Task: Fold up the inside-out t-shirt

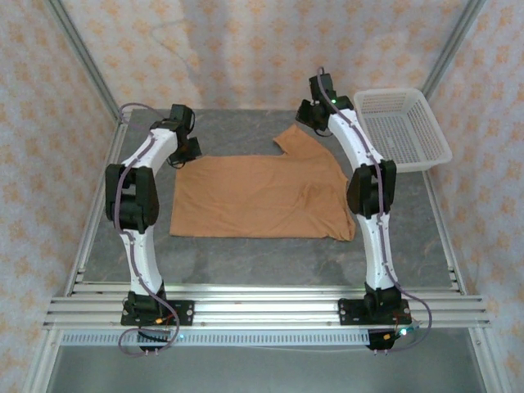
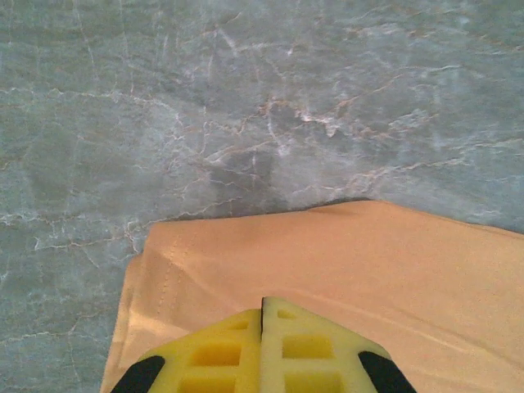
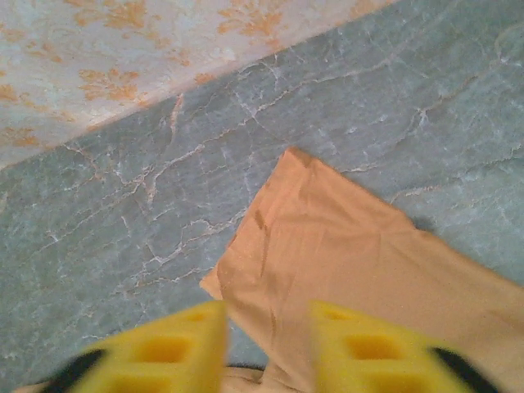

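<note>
Grey marbled table [image 1: 262,262]: two arms bolted at its near edge, left arm [image 1: 135,205] and right arm [image 1: 370,192], elbows bent, reaching forward. One inside-out t-shirt [image 1: 262,196] lies flat between them. Left gripper [image 2: 263,301], fingers pressed together, sits over its far left corner; right gripper [image 3: 268,315], jaws apart, over the far sleeve. One white basket [image 1: 401,131] sits far right.

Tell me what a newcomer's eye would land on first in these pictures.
First, the orange-tan soft-fabric t-shirt, spread flat in the middle of the grey marbled table with one sleeve poking out at its far right. Next, the left tool, shut over the shirt's far left corner, and the right tool, jaws apart above that sleeve. A white plastic mesh basket sits at the table's far right edge.
</note>
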Action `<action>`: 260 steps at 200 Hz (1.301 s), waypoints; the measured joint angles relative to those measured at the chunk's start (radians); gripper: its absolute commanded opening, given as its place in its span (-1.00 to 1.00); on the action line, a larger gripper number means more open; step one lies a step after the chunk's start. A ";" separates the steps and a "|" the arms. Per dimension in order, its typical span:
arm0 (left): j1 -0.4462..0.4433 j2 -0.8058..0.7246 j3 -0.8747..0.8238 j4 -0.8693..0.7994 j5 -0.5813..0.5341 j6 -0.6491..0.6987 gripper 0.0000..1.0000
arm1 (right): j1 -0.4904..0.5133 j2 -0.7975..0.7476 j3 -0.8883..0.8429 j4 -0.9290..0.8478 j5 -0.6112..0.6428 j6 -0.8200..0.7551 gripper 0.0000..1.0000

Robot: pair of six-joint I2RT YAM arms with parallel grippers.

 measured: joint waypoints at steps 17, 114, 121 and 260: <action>-0.005 -0.002 -0.011 0.015 0.000 0.000 -0.48 | 0.002 0.048 0.064 -0.014 0.029 -0.056 0.23; -0.008 0.104 0.036 0.012 0.021 -0.010 0.12 | 0.001 0.251 0.075 -0.087 0.042 -0.171 0.20; -0.008 0.106 0.024 0.012 0.023 -0.013 0.12 | 0.002 0.226 0.042 -0.071 0.032 -0.165 0.19; -0.062 -0.087 -0.343 0.090 -0.003 -0.068 0.12 | 0.069 -0.183 -0.637 0.050 0.026 -0.130 0.19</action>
